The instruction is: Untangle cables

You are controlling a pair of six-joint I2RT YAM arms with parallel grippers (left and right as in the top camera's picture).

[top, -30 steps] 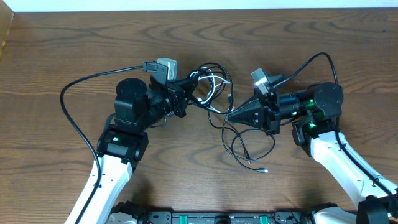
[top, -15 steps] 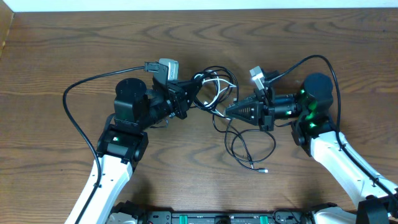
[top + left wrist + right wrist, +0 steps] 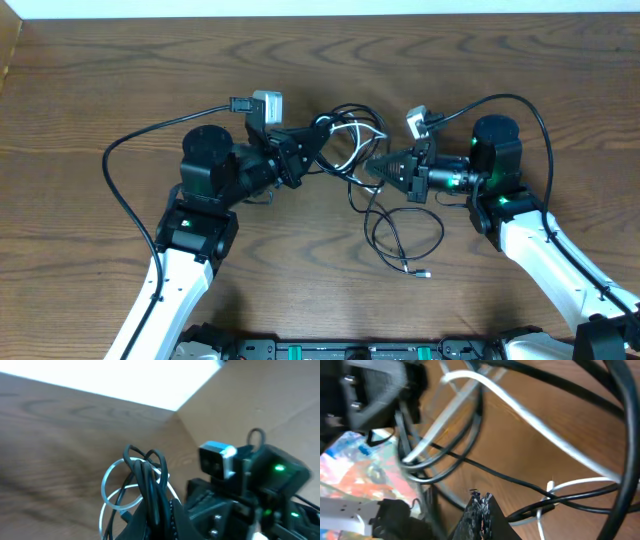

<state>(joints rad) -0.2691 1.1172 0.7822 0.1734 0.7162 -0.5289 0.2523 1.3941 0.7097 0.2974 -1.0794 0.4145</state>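
Observation:
The cables (image 3: 345, 140) form a tangle of thin black cords and one white cord (image 3: 362, 130) between my two grippers at the table's middle. My left gripper (image 3: 318, 138) is shut on a bunch of black cords (image 3: 152, 480), held lifted, and a white loop (image 3: 106, 485) hangs beside it. My right gripper (image 3: 370, 168) points left into the tangle with its tips (image 3: 481, 496) shut; no cord shows clearly between them. Black and white cords (image 3: 520, 407) cross just ahead of it. A black loop trails toward me and ends in a small plug (image 3: 425, 272).
Thick black arm wires (image 3: 530, 100) arc out at the left (image 3: 112, 170) and over the right arm. The wooden table (image 3: 100, 80) ends at a pale strip along the far edge. The right arm's wrist camera (image 3: 217, 460) sits close to my left gripper.
My right gripper has moved down and away from me, staying shut. The left gripper has edged slightly up and to the right with its bunch of cords.

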